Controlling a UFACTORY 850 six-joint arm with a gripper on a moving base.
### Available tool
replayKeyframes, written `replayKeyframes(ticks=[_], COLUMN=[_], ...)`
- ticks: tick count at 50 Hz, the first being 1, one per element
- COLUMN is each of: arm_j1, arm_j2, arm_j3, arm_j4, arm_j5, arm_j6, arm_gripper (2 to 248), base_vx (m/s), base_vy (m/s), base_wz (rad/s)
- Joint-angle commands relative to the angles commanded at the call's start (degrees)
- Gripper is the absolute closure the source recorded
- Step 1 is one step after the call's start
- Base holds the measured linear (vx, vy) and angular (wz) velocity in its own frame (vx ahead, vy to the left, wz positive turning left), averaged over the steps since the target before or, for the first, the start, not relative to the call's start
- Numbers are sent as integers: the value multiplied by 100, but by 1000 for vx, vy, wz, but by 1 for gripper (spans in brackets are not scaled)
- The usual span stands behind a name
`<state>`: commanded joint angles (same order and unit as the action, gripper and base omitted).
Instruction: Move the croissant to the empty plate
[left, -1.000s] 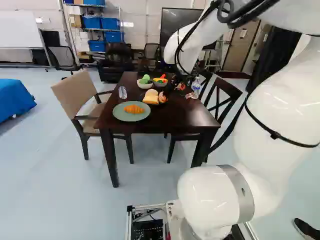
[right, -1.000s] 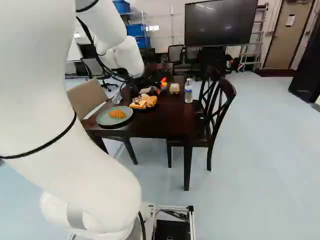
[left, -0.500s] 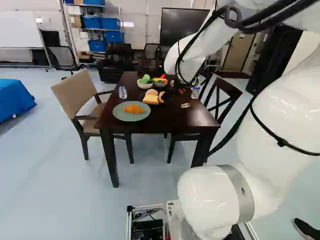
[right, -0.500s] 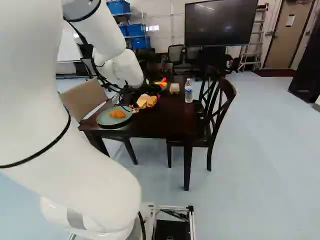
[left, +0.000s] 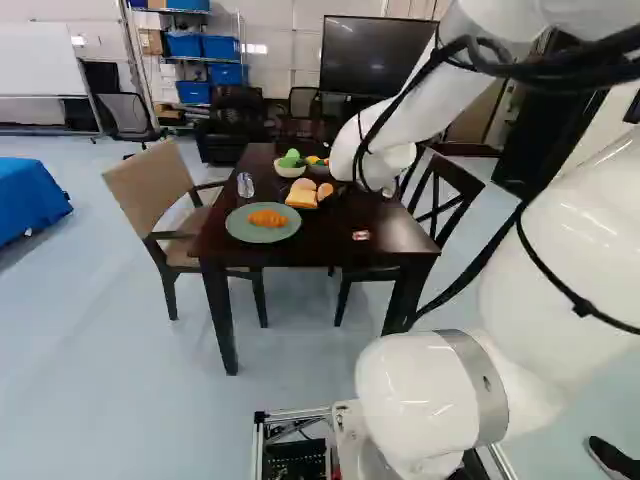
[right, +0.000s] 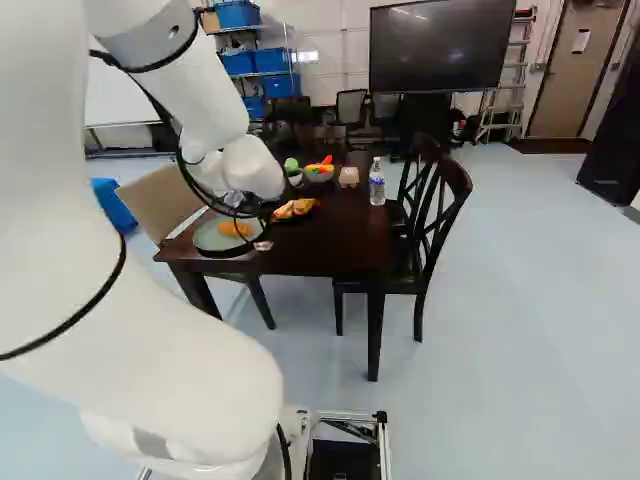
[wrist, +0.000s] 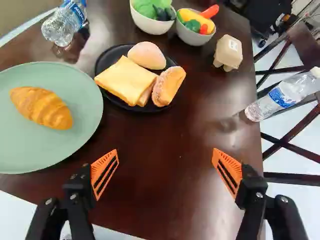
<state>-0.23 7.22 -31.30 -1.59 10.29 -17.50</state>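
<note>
Croissant (wrist: 41, 107): lies on green plate (wrist: 50, 150), near-left corner of table (wrist: 160, 150); holds fingers (wrist: 104, 175) wide apart; could jolt rim by swinging low

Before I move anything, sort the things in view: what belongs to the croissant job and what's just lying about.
Belongs to the job:
croissant
green plate, under it
open gripper

Just lying about:
black plate
bun
cheese-topped bread
roll
two food-filled bowls
lying bottle
standing bottle
tan carton
</note>
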Motion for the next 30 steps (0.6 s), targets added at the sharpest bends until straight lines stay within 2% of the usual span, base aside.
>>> replayKeyframes(ticks=[30], arm_j1=[11], arm_j2=[414], arm_j3=[1240], arm_j4=[75], arm_j5=[1872], arm_j6=[825], arm_gripper=[3], base_vx=[0], base_vy=[0], base_wz=[0])
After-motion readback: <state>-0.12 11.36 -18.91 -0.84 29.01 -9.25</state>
